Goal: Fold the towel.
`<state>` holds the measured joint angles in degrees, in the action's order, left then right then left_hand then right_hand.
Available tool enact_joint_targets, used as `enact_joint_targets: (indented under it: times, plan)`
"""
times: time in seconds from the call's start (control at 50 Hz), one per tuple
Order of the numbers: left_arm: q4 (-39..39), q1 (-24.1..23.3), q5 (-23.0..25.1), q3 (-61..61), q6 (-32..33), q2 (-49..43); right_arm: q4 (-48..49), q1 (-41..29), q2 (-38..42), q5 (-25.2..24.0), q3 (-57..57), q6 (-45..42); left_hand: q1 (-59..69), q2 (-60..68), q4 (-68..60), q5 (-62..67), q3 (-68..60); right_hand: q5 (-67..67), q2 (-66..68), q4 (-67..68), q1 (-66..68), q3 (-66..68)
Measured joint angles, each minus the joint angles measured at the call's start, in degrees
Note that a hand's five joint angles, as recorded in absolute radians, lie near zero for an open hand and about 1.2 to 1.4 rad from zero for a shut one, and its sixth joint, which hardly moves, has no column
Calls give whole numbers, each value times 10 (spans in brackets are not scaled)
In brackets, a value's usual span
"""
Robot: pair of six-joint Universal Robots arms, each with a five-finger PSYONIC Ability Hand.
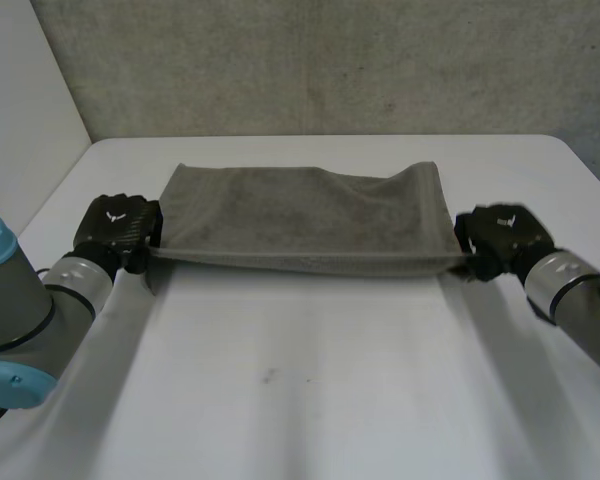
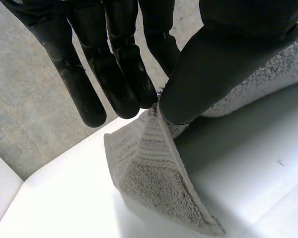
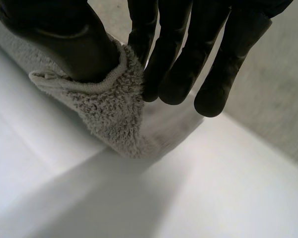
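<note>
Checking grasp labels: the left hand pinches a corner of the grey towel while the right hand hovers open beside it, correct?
No. The right hand is not open: its thumb and fingers pinch the towel's other near corner, shown in the right wrist view. The left hand does pinch its corner.

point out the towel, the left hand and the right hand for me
towel (image 1: 305,225), head view, middle of its upper layer
left hand (image 1: 115,228), head view, back of the hand
right hand (image 1: 500,235), head view, back of the hand
</note>
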<state>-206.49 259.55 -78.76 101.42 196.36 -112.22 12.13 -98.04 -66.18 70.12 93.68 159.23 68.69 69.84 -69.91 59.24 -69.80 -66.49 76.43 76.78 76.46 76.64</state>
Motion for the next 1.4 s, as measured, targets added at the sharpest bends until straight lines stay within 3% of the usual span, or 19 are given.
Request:
enact_joint_targets:
  times: [0.18, 0.28, 0.46, 0.64, 0.78, 1.02, 1.4]
  plan:
    - [0, -1, 0, 15, 5, 3, -10, -12, -51, 5, 43, -274, 0, 0, 0, 0, 0, 0, 0, 0, 0, 0]
    - [-1, -1, -1, 11, 6, -9, -14, -14, -17, 20, 57, -351, 0, 0, 0, 0, 0, 0, 0, 0, 0, 0]
    - [-2, -2, -1, 4, 7, -43, -16, -11, 10, 22, 52, -315, -9, -19, 20, -11, 18, -4, 0, 0, 0, 0]
    - [-2, -7, -1, 4, 11, -66, -16, -10, -7, 19, 50, -275, -282, -295, 296, -291, 294, -6, 1, 0, 0, 0]
    - [-8, -7, -3, -1, 38, -80, -16, -3, -22, 18, 46, -240, -350, -364, 363, -360, 364, -6, 1, 0, 0, 0]
    - [-16, -6, -7, -17, 81, -112, -18, 14, -51, 1, 42, -183, -352, -363, 364, -356, 363, -6, 1, 0, 0, 0]
    - [-25, 11, -5, -59, 72, -117, -18, 16, -52, -2, 42, -183, -154, -165, 167, -162, 165, -6, 1, 0, 0, 0]
